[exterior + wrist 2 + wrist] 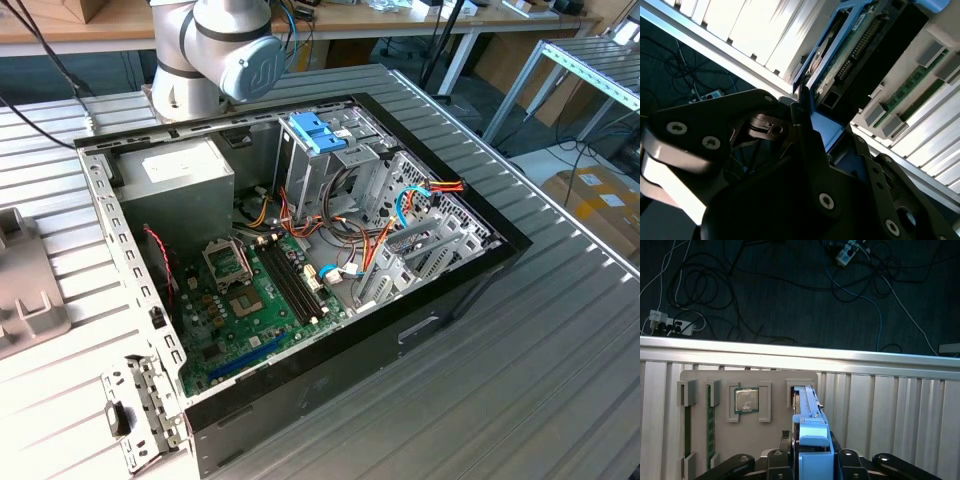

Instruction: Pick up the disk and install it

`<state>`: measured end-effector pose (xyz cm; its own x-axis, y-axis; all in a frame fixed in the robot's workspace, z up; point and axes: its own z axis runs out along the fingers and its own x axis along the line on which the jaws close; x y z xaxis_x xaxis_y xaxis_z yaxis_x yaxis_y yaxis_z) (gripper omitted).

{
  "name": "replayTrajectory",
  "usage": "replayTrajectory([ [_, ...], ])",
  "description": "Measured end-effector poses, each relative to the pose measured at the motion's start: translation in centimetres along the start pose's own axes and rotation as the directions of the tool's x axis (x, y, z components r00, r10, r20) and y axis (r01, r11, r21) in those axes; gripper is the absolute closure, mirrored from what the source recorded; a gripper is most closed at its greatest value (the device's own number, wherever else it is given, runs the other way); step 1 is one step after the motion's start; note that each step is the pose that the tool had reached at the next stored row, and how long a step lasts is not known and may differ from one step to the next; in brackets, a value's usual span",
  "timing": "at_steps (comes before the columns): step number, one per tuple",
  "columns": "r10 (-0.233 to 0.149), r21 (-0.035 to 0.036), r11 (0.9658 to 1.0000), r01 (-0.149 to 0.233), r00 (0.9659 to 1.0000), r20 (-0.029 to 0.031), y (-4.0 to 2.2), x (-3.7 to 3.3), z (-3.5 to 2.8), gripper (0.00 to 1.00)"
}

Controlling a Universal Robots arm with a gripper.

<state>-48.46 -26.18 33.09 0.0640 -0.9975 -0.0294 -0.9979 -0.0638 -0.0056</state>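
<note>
At the wrist, nearest item: gripper [809, 452], dark metal, jaws closed on the blue end tab [813, 440] of the disk [805, 405]. In the second wrist view the gripper [815, 125] has a dark finger on each side of that tab.

Item: the disk [855, 47], blue side rails, green circuit board exposed on one face. It stands on edge in a slot of the grey tray [772, 427]. Whether it has lifted clear of the slot I cannot tell.

Item: grey tray, other slots filled. A processor chip [746, 400] sits just beside the disk's slot, and memory sticks [710, 425] lie beyond the chip.

Item: ribbed aluminium table [890, 405], carrying the tray.

Item: dark floor past the table's edge, with loose cables [705, 285] and a white power strip [670, 326].

Across the room, exterior view:
- Computer case [400, 320], black, side open, lying flat on the table [520, 380].
- Green motherboard [250, 310] on the case floor.
- Grey power-supply box [185, 175] in the far corner toward the exterior view's left.
- Pale blue latch [318, 130] atop the drive cage, with orange and blue wiring [440, 187] beside the cage.
- Grey tray [25, 290] at the exterior view's left edge, apart from the case.
- Arm [215, 50], pale grey, rising behind the case.
- Cardboard box [600, 200] on the floor, far at the exterior view's right.
</note>
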Motion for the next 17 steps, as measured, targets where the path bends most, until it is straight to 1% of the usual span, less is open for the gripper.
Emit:
replayTrajectory([
  [5,0.000,-0.0002,1.0000,0.000,1.0000,0.0000,-0.01,-0.23,-0.34,0.63],
  [17,0.000,-0.0001,1.0000,0.000,1.0000,0.0000,-0.02,-0.27,-1.19,0.63],
])
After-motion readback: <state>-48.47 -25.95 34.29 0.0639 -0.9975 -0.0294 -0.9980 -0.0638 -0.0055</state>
